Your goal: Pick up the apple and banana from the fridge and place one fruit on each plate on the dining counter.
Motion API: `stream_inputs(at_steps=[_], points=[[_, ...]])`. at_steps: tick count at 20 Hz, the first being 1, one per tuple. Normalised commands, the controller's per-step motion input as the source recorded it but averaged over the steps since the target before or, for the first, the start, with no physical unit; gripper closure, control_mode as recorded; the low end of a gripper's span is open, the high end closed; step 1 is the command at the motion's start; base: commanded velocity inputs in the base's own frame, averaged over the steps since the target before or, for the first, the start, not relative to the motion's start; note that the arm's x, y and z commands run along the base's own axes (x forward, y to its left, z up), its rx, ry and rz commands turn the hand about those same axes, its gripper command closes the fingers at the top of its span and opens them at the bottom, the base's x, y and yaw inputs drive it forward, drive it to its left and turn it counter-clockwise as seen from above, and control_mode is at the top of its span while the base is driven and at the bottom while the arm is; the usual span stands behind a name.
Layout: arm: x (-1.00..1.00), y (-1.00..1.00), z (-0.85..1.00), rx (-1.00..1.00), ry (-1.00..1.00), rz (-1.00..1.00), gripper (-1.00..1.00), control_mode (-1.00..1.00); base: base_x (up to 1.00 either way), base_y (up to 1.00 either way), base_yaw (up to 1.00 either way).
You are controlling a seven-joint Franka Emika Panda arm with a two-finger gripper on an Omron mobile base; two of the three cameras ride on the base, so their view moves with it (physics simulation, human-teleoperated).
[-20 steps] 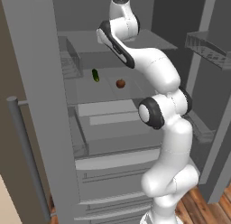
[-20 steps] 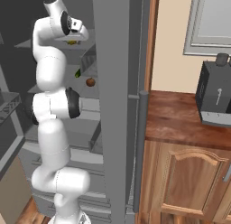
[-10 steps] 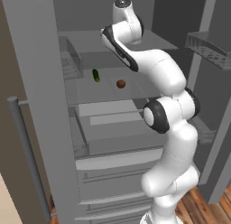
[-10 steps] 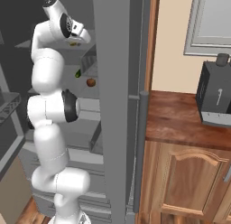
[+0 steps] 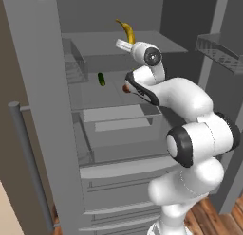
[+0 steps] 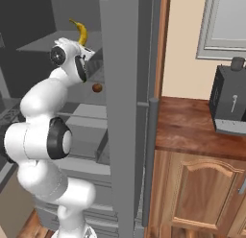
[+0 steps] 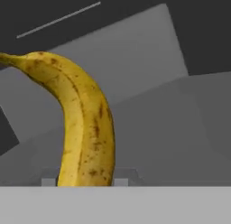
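Banana [image 5: 126, 31] has come up off the fridge [image 5: 42, 111] shelf, fingers clamped on its lower end and holding it above the wrist. Apple [image 6: 97, 88] sits on the shelf below it, green vegetable [image 5: 101, 79] off to the apple's left.

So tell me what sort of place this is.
A home kitchen, rendered: an open grey fridge holding a banana and apple, beside a wooden counter with cabinet doors beneath.

No legible text — none anywhere.
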Motion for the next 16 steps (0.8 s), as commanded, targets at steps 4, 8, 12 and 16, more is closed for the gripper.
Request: stream_inputs(at_steps=[4, 8, 12, 16], points=[[-0.82, 0.05, 0.94, 0.17, -0.04, -0.04, 1.0, -1.0, 0.0, 0.0, 0.0], [-0.97, 0.32, 1.0, 0.04, 0.0, 0.0, 1.0, -1.0, 0.0, 0.0, 0.0], [-1.0, 0.16, 0.78, -0.14, 0.01, 0.01, 1.0, -1.0, 0.0, 0.0, 0.0], [-1.0, -0.46, 0.22, -0.07, 0.0, 0.03, 1.0, -1.0, 0.0, 0.0, 0.0]])
